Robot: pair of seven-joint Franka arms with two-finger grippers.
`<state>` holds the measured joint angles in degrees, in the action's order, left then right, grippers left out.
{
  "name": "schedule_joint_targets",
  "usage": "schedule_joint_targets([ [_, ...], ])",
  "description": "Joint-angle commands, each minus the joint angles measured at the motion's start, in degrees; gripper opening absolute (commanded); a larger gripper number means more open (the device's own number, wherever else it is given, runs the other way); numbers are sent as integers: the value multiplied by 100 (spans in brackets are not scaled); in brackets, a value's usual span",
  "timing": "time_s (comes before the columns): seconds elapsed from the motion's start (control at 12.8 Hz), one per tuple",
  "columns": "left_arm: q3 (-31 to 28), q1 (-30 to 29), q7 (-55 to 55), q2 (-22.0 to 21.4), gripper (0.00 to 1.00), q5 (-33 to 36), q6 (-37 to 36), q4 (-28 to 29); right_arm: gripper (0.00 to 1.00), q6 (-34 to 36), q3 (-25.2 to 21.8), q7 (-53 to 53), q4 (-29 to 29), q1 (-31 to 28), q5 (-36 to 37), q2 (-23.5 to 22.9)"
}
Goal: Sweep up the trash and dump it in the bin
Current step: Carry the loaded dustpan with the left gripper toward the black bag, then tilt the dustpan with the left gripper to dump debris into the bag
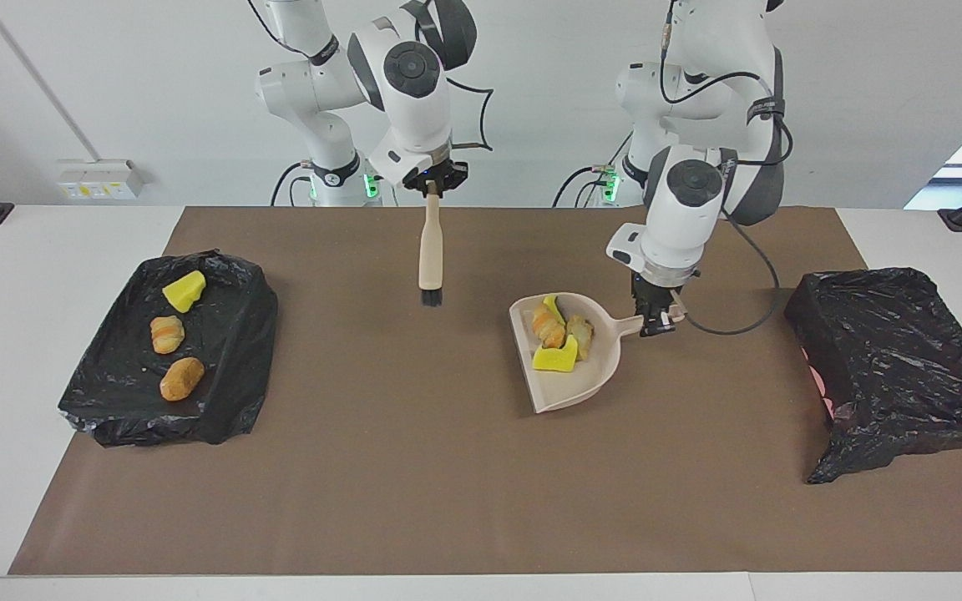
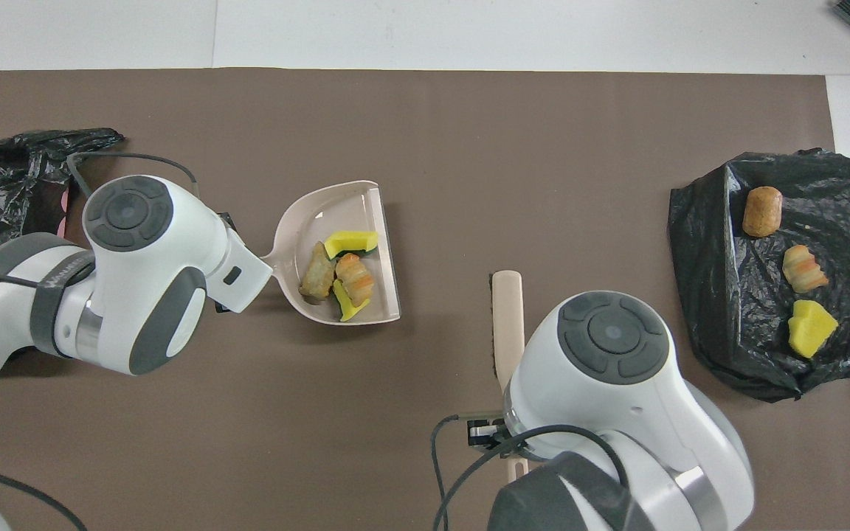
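My left gripper (image 1: 657, 321) is shut on the handle of the beige dustpan (image 1: 574, 389), which it holds level just over the brown mat. Several pieces of trash (image 1: 557, 337) lie in the pan: yellow sponge bits and tan bread-like lumps. From above, the dustpan (image 2: 344, 208) and its trash (image 2: 339, 277) show beside the left wrist, which hides the fingers. My right gripper (image 1: 433, 187) is shut on the top of the beige brush (image 1: 429, 249), which hangs bristles down above the mat. The black-lined bin (image 1: 890, 359) stands at the left arm's end.
A flat tray wrapped in a black bag (image 1: 230, 359) lies at the right arm's end. On it rest a yellow sponge piece (image 1: 184, 290) and two tan lumps (image 1: 168, 334). The brown mat (image 1: 414, 484) covers the table's middle.
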<state>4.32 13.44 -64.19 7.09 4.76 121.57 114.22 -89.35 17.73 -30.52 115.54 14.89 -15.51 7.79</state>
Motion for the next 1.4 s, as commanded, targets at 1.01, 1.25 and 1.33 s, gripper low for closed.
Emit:
schedule_joint_targets([
  [1.01,-19,-3838,-3028,714,0,-618,-1619,-2806,0,-2005,38,-895,1428,1260,-505,-594],
  [1.25,-19,-4288,-3406,1206,0,-39,-1724,-3615,0,-2244,47,-772,1568,1279,-505,-655],
  [1.33,-36,-4402,-3468,1364,0,311,-1629,-3756,0,-2279,38,-772,1647,1306,-505,-656],
])
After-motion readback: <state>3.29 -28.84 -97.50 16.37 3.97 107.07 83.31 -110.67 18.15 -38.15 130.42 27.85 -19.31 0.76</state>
